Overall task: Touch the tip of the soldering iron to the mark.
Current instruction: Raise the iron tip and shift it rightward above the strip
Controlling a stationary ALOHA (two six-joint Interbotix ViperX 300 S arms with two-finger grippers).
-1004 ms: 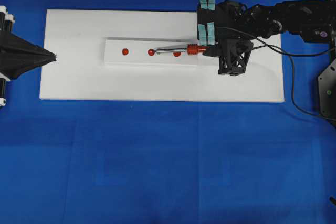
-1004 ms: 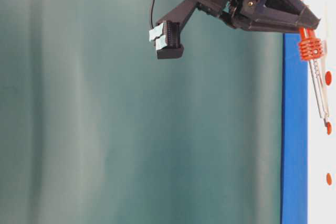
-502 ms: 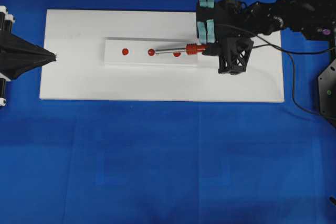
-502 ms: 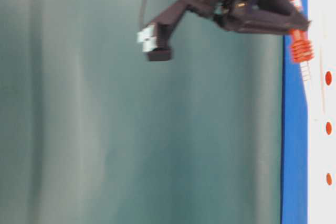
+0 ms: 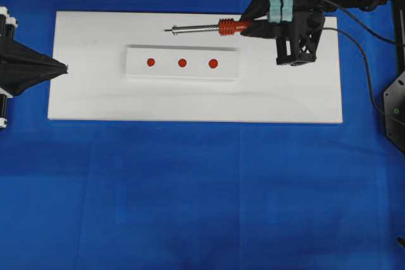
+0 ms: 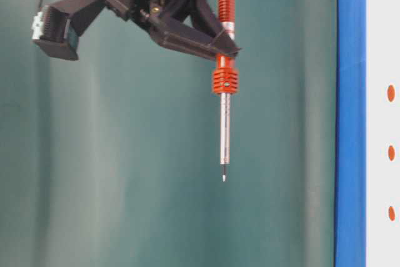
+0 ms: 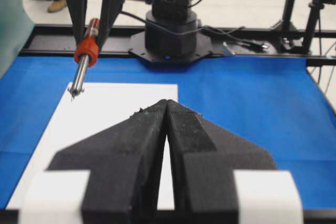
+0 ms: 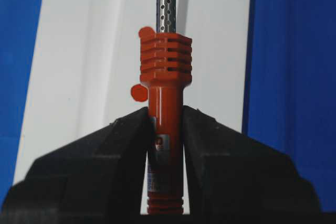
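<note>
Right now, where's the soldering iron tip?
In the overhead view the soldering iron lies level in the right claw, its tip pointing left past the strip's far edge; the table-level view shows it well clear of the white board.

The orange-handled soldering iron (image 5: 209, 28) is held above the white board (image 5: 88, 93), beyond the raised strip (image 5: 136, 71) where three red dots are lined up, the smallest red dot (image 5: 150, 62) leftmost.
</note>
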